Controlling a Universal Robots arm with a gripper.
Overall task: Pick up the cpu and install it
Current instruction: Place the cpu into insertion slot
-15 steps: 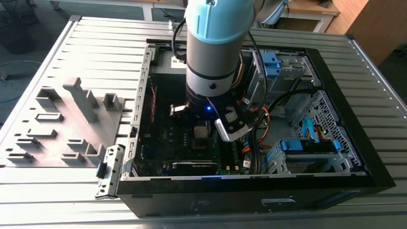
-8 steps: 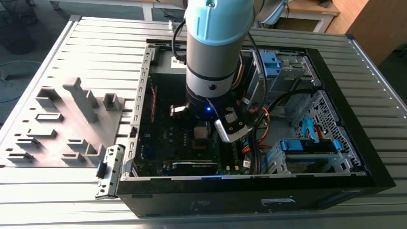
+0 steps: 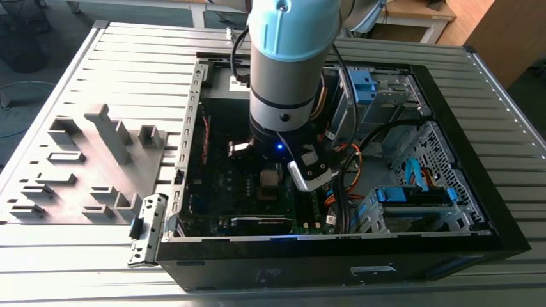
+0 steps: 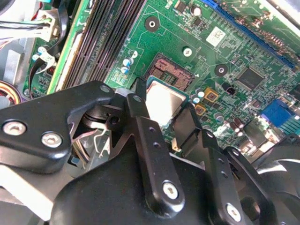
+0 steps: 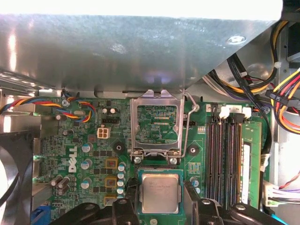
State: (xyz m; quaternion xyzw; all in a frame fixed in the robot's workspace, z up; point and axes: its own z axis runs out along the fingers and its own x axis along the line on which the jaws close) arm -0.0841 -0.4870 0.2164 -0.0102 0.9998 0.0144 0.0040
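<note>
The cpu (image 4: pixel 161 104), a small silver square chip with a green rim, sits between my gripper's (image 4: pixel 163 111) two black fingers (image 4: pixel 137 101), which are shut on its opposite edges. It hangs just over the motherboard, beside the dark open socket (image 4: pixel 169 72) and partly overlapping it. In the first wrist view the cpu (image 5: pixel 159 192) lies in my gripper (image 5: pixel 160 200) just short of the metal socket bracket (image 5: pixel 157 123), which stands flipped open with its lever raised. In the exterior view my arm (image 3: pixel 286 77) reaches straight down into the open computer case (image 3: pixel 477 243).
Black memory slots (image 5: pixel 225 159) run beside the socket. Cable bundles (image 5: pixel 281 93) crowd the case side. A grey metal box (image 5: pixel 117 47) overhangs the board behind the bracket. A grey fixture tray (image 3: pixel 85 166) and a loose metal bracket (image 3: pixel 147 227) lie at the exterior view's left.
</note>
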